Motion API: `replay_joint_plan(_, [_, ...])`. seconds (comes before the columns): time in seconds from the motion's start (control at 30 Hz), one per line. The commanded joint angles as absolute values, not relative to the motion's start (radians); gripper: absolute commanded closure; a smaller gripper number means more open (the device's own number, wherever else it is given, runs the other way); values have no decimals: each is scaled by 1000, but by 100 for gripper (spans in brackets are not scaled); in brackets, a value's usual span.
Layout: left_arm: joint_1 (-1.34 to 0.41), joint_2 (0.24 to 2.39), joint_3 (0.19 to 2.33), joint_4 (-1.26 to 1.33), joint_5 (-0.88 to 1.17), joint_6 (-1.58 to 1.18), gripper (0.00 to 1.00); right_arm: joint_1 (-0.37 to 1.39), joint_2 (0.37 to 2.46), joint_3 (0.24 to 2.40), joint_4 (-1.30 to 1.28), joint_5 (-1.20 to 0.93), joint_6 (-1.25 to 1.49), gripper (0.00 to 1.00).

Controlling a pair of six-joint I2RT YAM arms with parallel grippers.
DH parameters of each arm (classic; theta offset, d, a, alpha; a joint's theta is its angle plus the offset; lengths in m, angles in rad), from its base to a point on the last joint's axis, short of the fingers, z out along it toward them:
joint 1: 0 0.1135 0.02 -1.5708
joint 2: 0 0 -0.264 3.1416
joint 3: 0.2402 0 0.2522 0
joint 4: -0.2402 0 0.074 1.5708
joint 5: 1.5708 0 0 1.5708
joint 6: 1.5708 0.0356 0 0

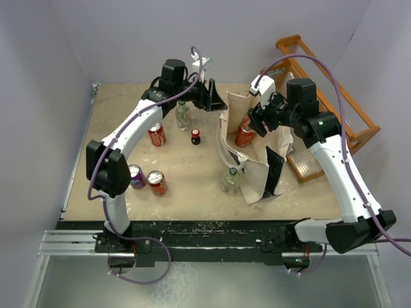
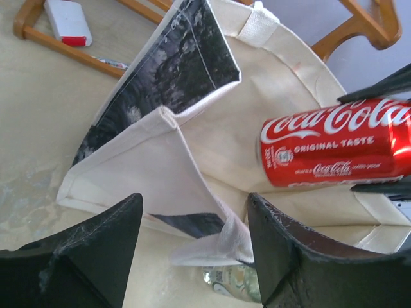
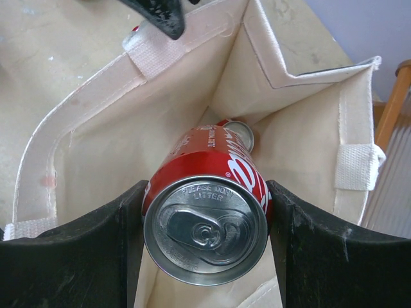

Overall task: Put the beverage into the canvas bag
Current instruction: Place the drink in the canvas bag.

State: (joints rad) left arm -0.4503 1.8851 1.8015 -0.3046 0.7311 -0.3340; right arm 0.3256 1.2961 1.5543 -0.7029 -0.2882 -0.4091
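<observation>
The cream canvas bag (image 1: 255,168) stands open at mid-table, its dark print facing front (image 2: 160,70). My right gripper (image 3: 205,192) is shut on a red Coca-Cola can (image 3: 205,224), held tilted in the bag's mouth (image 1: 244,133), base pointing down into the bag. Deeper inside, the silvery end of another can (image 3: 239,133) shows. My left gripper (image 2: 194,212) hovers at the bag's far left rim (image 1: 218,99), jaws apart. A white handle strap (image 2: 221,247) hangs between them, against the right finger.
Left of the bag lie a red can (image 1: 157,135), a purple can (image 1: 136,176), another red can (image 1: 157,182), a clear bottle (image 1: 183,114) and a small dark bottle (image 1: 195,136). A bottle (image 1: 231,179) stands by the bag's front. The orange wooden rack (image 1: 334,109) is behind right.
</observation>
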Motion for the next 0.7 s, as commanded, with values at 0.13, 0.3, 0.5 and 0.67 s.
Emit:
replay_joint_plan(0.13, [-472, 1938, 1934, -338, 721, -448, 39, 327, 1324, 1557, -599, -402, -540, 68])
replay_joint_plan(0.3, [-475, 1949, 1941, -363, 659, -442, 46, 327, 1371, 1566, -622, -456, -605, 68])
replay_joint_plan(0.5, [-480, 1965, 1945, -380, 664, -445, 61, 327, 1436, 1602, -676, -507, -677, 68])
replay_joint_plan(0.67, [-480, 1953, 1910, -347, 688, -455, 71, 327, 1456, 1569, -660, -561, -723, 68])
